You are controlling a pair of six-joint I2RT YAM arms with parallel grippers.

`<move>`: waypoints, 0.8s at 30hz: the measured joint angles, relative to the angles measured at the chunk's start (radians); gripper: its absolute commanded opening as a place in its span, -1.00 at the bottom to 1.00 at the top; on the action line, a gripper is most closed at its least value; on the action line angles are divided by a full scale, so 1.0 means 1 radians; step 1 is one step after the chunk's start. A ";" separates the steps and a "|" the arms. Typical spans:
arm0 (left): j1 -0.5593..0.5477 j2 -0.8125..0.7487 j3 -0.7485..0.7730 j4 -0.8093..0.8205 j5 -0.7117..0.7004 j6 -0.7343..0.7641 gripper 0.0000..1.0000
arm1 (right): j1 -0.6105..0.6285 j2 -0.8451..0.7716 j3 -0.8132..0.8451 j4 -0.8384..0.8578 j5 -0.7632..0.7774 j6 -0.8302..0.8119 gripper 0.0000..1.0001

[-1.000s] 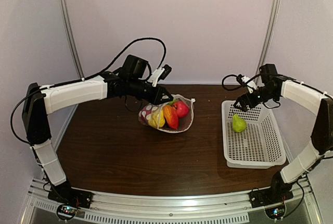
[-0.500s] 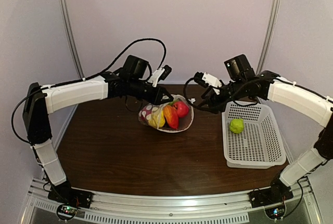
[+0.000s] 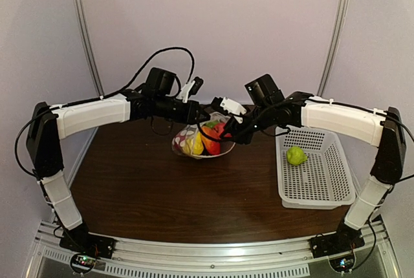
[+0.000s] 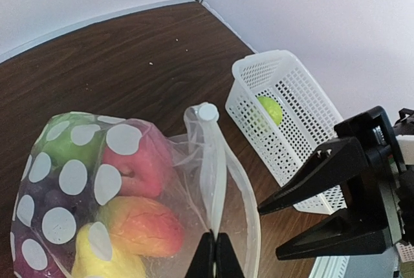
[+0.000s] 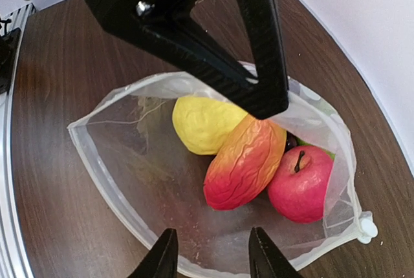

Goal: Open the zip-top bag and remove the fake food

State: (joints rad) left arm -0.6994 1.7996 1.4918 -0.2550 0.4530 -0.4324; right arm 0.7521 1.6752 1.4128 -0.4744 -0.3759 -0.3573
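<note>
Inside basket [image 3: 323,184], one green fruit [image 3: 295,155], left claw [image 4: 215,252] pinching zip-top bag [image 5: 139,161], right claw [image 5: 213,251] spread beside it.

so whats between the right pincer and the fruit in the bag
Nothing solid: in the right wrist view the open right pincer faces the mouth of the zip-top bag, and only bare clear plastic lies before the fake food.

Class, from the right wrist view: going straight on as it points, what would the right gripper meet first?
Probably the clear dotted zip-top bag: its inner wall, through the open mouth. The red-orange wrinkled plastic fruit lies just beyond; depth is unclear.
</note>
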 measured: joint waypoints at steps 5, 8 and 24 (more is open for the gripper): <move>0.052 -0.004 -0.058 0.092 0.075 -0.093 -1.00 | 0.020 0.077 0.075 0.053 0.023 0.032 -0.13; 0.078 -0.005 -0.089 0.137 0.114 -0.146 -1.00 | 0.029 0.110 0.079 0.089 0.054 0.060 -0.01; 0.116 -0.005 -0.097 0.200 0.173 -0.225 -1.00 | 0.037 0.274 0.109 0.220 0.182 0.137 0.52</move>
State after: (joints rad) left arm -0.5838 1.7950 1.3945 -0.0551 0.6262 -0.6575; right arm 0.7891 1.9495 1.5219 -0.2543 -0.1936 -0.2207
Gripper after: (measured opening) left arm 0.020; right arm 0.729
